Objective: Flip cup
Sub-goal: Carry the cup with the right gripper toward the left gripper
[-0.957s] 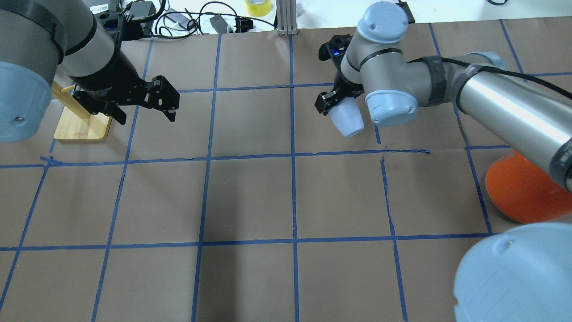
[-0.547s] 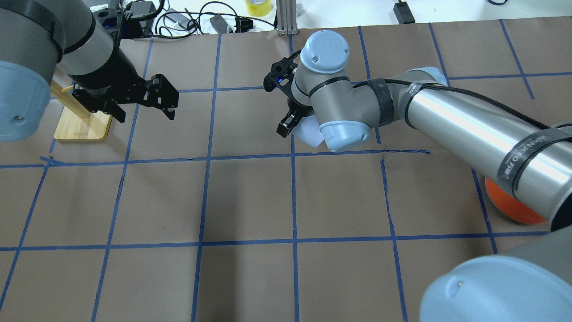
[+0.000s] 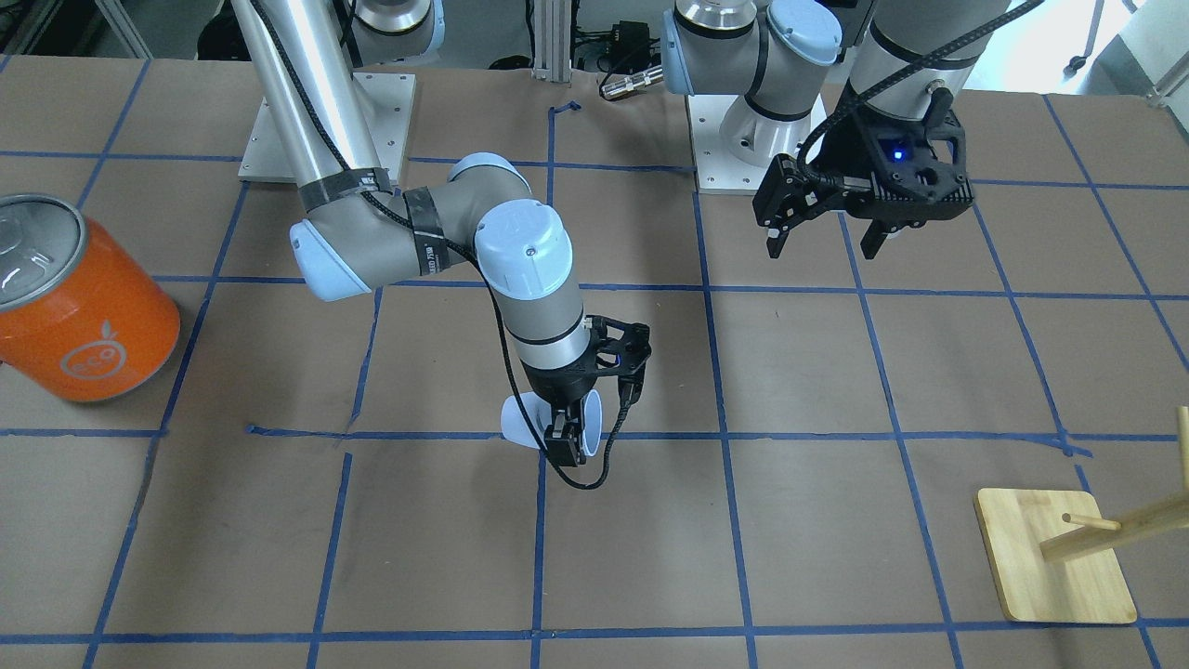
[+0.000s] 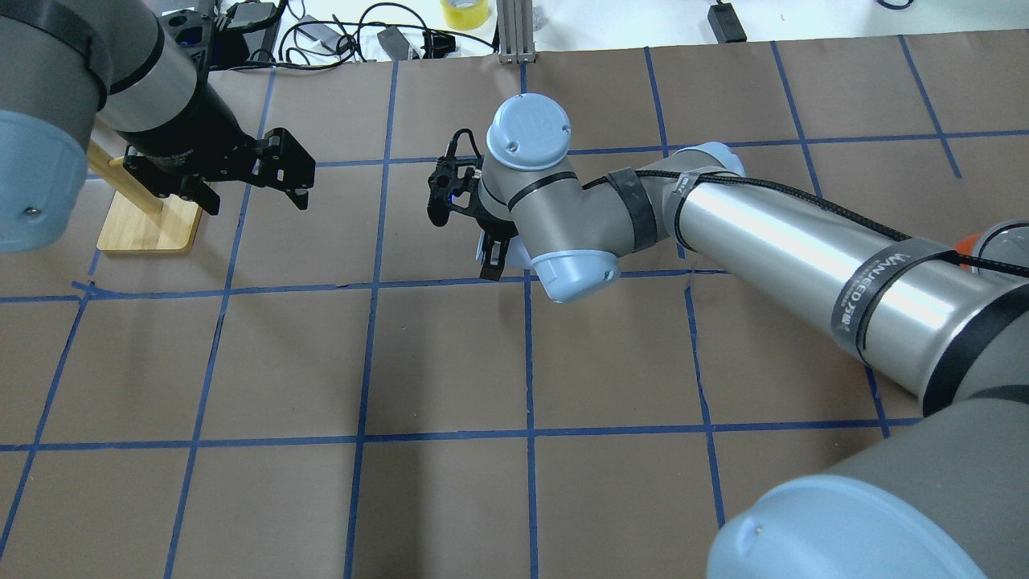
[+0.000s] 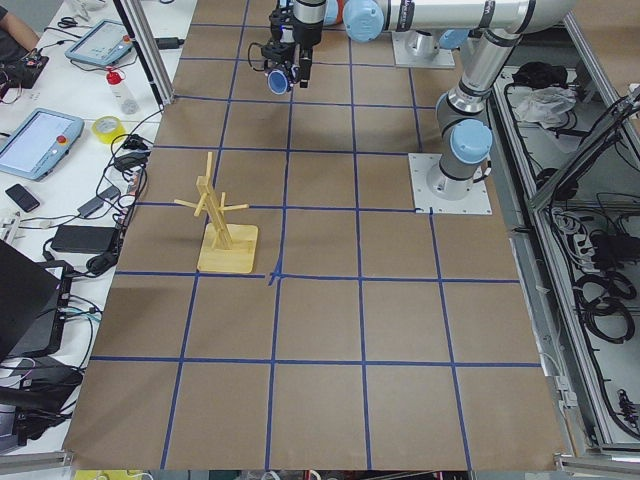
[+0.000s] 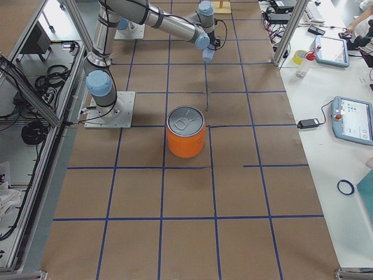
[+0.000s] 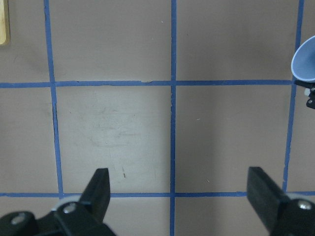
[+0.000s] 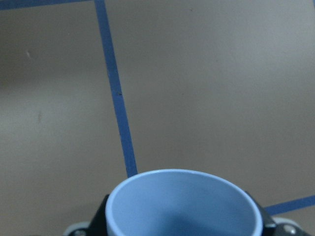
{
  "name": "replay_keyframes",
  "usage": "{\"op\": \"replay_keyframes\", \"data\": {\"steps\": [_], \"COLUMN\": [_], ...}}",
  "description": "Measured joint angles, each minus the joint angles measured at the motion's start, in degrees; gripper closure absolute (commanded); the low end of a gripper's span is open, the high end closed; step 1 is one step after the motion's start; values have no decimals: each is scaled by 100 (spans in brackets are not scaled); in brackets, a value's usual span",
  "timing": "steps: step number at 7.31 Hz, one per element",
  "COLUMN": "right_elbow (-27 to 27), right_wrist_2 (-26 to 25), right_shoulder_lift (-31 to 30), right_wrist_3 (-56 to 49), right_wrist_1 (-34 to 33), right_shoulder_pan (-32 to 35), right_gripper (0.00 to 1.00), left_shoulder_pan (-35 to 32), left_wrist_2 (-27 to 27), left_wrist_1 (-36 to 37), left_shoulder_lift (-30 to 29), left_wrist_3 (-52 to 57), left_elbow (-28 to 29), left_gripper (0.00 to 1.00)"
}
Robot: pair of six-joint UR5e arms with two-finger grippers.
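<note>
The pale-blue cup (image 3: 522,420) is clamped in my right gripper (image 3: 564,439), which is shut on it near the rim. The cup is held tilted roughly on its side just above the brown table near a blue tape crossing. In the overhead view only a sliver of the cup (image 4: 519,254) shows under the right wrist. The right wrist view looks into the cup's open mouth (image 8: 181,205). My left gripper (image 3: 823,249) is open and empty, hovering well apart from the cup. It also shows in the overhead view (image 4: 256,201), and the cup (image 7: 305,61) sits at the right edge of the left wrist view.
A big orange can (image 3: 84,307) with a silver top stands on the right arm's side of the table. A wooden peg stand (image 3: 1054,567) stands on the left arm's side, beside the left gripper. Blue tape lines grid the brown table.
My right arm has swung toward the table's middle with the cup in its grip, and the wrist has turned. The left gripper has stayed nearly still and open.
</note>
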Motion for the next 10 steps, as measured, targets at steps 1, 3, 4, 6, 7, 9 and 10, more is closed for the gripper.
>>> {"op": "replay_keyframes", "data": {"steps": [1,3,4,6,7,9,10], "right_elbow": [-6,-16,-16,-9,-2,20,36], "right_wrist_2": [5,54,72,85,88,85,87], "right_shoulder_lift": [62,166,235,330,369,398,394], "right_wrist_3": [-269,-569,-629,-695,-753,-957,-984], "right_wrist_1": [-8,-60,-157,-314,-343,-366,-368], "right_shoulder_pan": [102,255,304,336,338,338,338], "right_gripper": [94,88,82,69,54,16,15], "left_shoulder_pan": [22,27,29,29,29,29,29], "left_wrist_2": [-1,14,21,-10,-10,36,47], "left_wrist_1": [-1,-36,-55,-107,-122,-101,-108], "left_shoulder_lift": [-7,-8,-8,26,42,40,39], "left_wrist_3": [-37,-76,-80,-99,-103,-90,-85], "left_elbow": [-4,-13,-15,-61,-92,-106,-104], "left_gripper": [0,0,0,0,0,0,0]}}
